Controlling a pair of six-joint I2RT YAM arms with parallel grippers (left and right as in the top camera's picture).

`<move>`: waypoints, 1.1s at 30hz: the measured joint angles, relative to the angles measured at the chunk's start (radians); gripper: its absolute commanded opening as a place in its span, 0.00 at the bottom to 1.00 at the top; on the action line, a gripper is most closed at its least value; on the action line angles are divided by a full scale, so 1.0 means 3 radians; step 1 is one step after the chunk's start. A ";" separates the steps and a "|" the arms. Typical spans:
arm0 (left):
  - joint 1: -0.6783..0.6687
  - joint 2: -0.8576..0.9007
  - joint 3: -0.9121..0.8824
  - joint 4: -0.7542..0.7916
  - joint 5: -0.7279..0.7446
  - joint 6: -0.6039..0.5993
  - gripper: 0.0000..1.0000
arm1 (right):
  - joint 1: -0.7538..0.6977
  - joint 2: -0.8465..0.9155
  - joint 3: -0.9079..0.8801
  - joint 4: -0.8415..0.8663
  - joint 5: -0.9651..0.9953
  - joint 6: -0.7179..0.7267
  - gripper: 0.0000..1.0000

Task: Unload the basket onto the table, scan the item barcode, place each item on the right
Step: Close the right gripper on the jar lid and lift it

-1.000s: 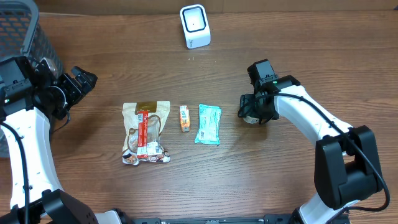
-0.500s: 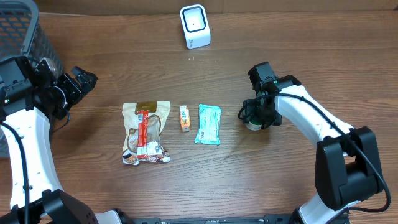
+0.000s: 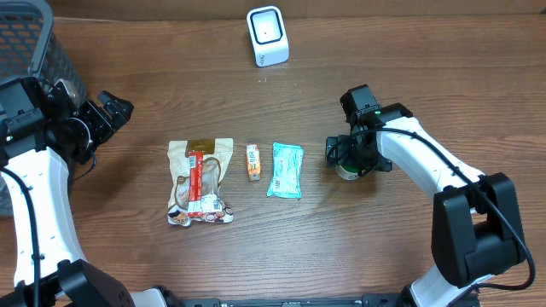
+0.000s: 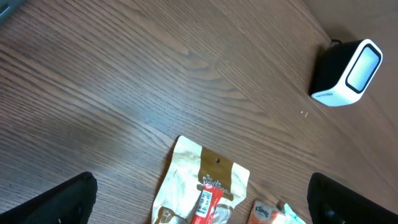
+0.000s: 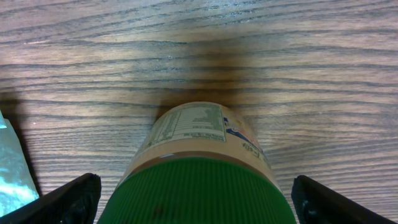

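Right gripper (image 3: 348,159): it hangs low over the right part of the table (image 3: 444,77), with one finger on each side of the jar. The jaws are spread wide. In the right wrist view the two fingers (image 5: 65,202) sit at the lower corners and a gap shows between each of them and the lid, so nothing is gripped.
Jar (image 5: 199,162): it has a green lid and a beige label with small printed text. It stands on the wood between the right fingers, just to the right of the tissue pack.
Left gripper (image 3: 109,109): it is above the left side of the table, near the basket (image 3: 34,47). Its jaws are apart and there is nothing between them.
Scanner (image 3: 267,36): a white box with a pale, dark-rimmed window, at the far edge of the table, well apart from the jar.
Other items: a snack bag (image 3: 200,181), a small orange packet (image 3: 252,161) and a teal tissue pack (image 3: 286,170) lie in a row at the middle of the table.
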 measured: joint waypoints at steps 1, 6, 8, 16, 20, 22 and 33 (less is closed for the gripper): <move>0.0000 0.0000 0.0000 0.0001 0.0000 0.0000 1.00 | -0.0001 0.0000 0.0000 0.0001 0.0000 0.0000 1.00; 0.0000 0.0000 0.0000 0.0001 0.0001 0.0000 0.99 | -0.0005 0.0003 0.0085 -0.0329 0.0000 -0.0010 0.95; 0.0000 0.0000 0.0000 0.0001 0.0000 0.0000 1.00 | -0.0008 0.0004 0.0216 -0.0453 0.0000 -0.0010 0.94; 0.0000 0.0000 0.0000 0.0003 0.0000 0.0000 0.99 | -0.0008 0.0005 0.0426 -0.0542 0.0001 -0.0011 0.89; 0.0000 0.0000 0.0000 0.0001 0.0000 0.0000 1.00 | -0.0008 0.0005 0.0423 -0.0510 0.0000 -0.0010 0.89; 0.0000 0.0000 0.0000 0.0001 0.0001 0.0000 1.00 | -0.0008 0.0005 0.0404 -0.0451 0.0006 -0.0011 0.89; 0.0000 0.0000 0.0000 0.0001 0.0000 0.0000 1.00 | -0.0008 0.0006 0.0108 -0.0107 0.0038 -0.0011 0.83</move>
